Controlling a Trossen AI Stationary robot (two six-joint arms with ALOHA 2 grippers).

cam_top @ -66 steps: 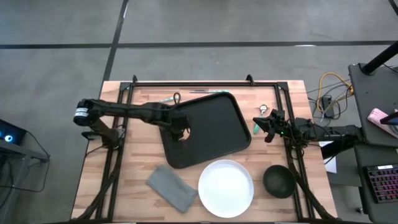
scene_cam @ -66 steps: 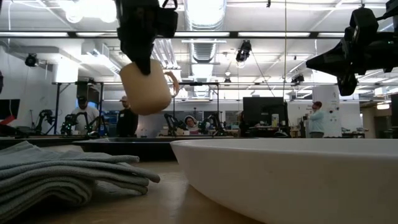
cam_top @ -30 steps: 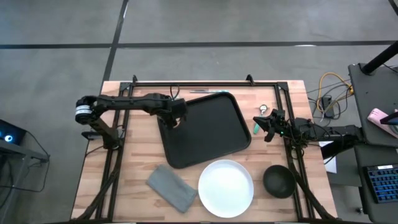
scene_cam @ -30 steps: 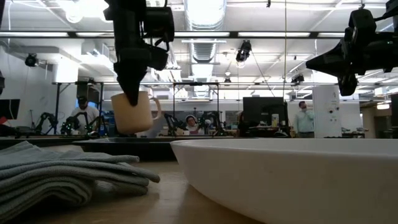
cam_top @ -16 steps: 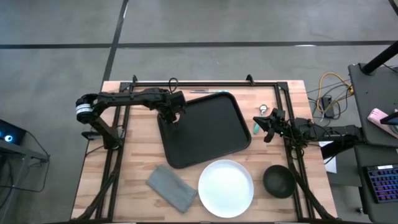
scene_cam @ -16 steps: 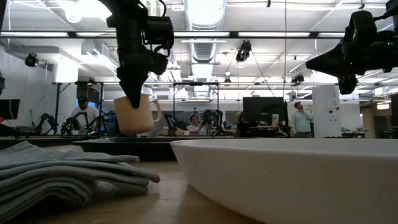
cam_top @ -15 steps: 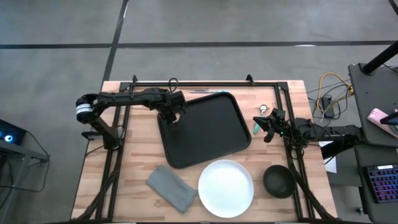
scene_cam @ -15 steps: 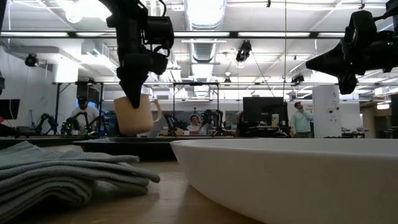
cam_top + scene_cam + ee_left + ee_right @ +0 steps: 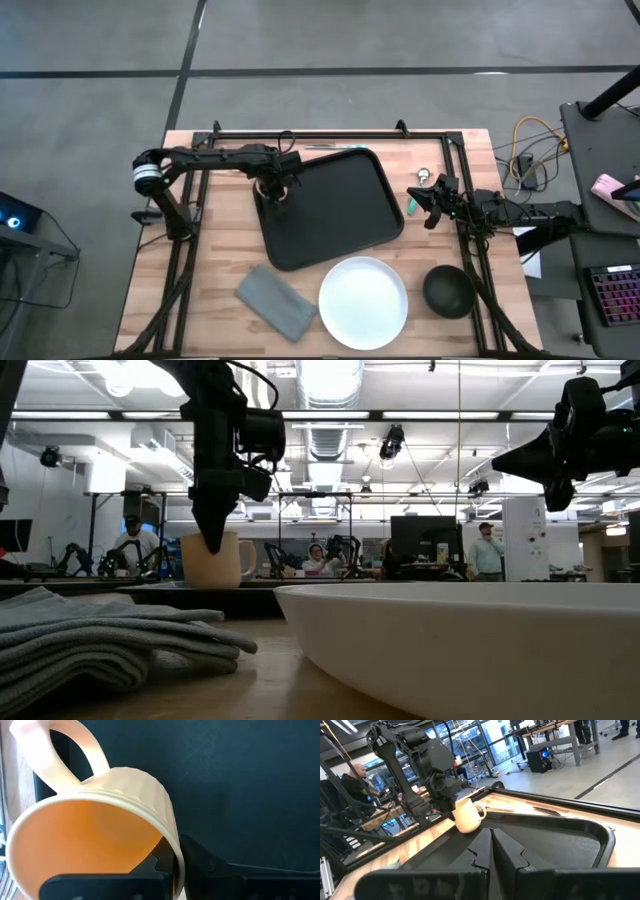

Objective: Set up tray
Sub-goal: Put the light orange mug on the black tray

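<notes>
A wooden table [image 9: 210,250] carries the black tray [image 9: 335,215] at its centre, a white plate [image 9: 363,302] just off the tray's rim at 6 o'clock. At the tray's 10 o'clock corner the left gripper [image 9: 277,190] pinches a cream mug's [image 9: 210,559] rim — mug on the tray floor. The right gripper [image 9: 432,205], fingers pressed together, hangs off the tray's 3 o'clock edge.

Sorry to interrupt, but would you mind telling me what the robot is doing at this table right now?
The left gripper is shut on the rim of a cream ceramic mug, holding it upright at the far left corner of the large black rectangular tray; the mug looks to be at or just above the tray's surface. The right gripper waits off the tray's right side, fingers shut and empty. A round white plate, a dark bowl and a grey folded cloth lie on the wooden table in front of the tray.
</notes>
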